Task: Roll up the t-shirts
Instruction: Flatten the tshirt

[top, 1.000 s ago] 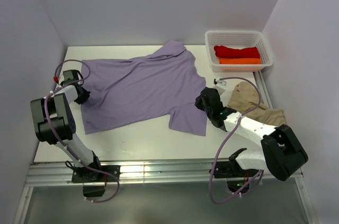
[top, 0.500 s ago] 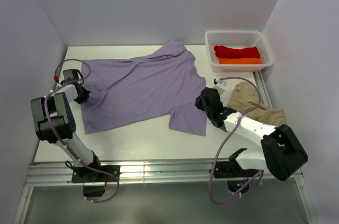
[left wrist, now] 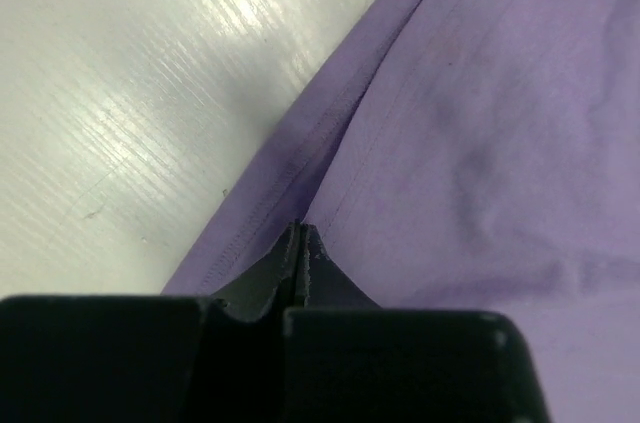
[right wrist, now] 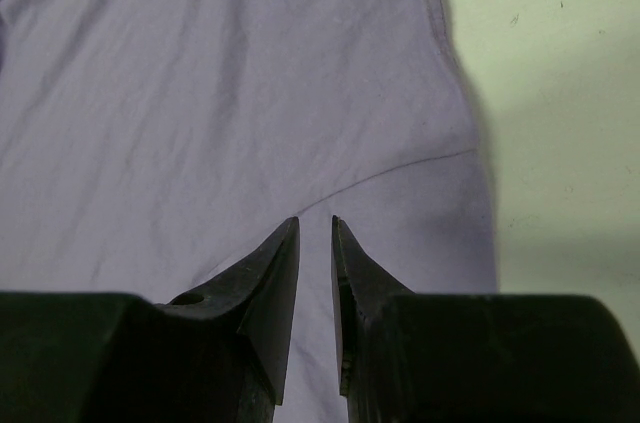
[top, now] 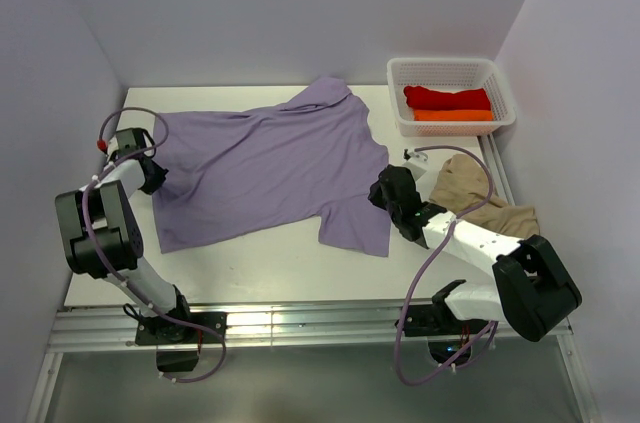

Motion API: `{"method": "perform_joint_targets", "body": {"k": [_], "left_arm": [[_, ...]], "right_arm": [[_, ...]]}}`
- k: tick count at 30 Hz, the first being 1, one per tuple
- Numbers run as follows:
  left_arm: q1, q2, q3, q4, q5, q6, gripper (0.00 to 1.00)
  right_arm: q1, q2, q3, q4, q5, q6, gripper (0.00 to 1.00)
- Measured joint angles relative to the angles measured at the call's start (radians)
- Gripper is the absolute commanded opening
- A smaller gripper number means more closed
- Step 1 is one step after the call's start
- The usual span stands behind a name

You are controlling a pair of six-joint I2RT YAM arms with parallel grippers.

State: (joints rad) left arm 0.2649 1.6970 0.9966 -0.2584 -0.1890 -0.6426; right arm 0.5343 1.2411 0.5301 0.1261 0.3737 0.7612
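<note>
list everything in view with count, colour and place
lavender t-shirt: 1, light purple, spread across the table
beige t-shirt: 1, tan, crumpled at right
red t-shirt: 1, red, rolled, in basket
orange t-shirt: 1, orange, rolled, in basket
basket: 1, white mesh, far right corner
table: 1, white, under everything
left hand: 1, black, shut on lavender t-shirt's left edge
right hand: 1, black, slightly open over its near-right sleeve

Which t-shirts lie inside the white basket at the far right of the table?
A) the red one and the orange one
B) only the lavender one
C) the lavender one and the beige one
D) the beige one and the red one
A: the basket holds the red t-shirt and the orange t-shirt; the lavender t-shirt and the beige t-shirt lie on the table.
</note>
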Motion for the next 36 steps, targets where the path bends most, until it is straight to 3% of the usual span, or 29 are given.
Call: {"method": "perform_joint_targets", "body": {"k": [10,19,23,26,36], "left_arm": [[0.000,-0.029,0.011,-0.043,-0.051,-0.001,0.00],[0.000,-0.010,0.115,-0.075,-0.098,-0.001,0.00],[0.000,0.013,0.147,-0.076,-0.095,-0.001,0.27],[0.000,0.015,0.132,-0.068,-0.091,-0.005,0.37],[0.000,0.008,-0.011,-0.035,-0.044,-0.005,0.44]], "right_arm": [[0.000,0.000,0.000,0.000,0.000,0.000,0.27],[0.000,0.000,0.000,-0.001,0.000,0.000,0.27],[0.000,0.000,0.000,-0.001,0.000,0.000,0.28],[0.000,0.000,0.000,-0.001,0.000,0.000,0.29],[0.000,0.000,0.000,-0.002,-0.001,0.000,0.29]]}}
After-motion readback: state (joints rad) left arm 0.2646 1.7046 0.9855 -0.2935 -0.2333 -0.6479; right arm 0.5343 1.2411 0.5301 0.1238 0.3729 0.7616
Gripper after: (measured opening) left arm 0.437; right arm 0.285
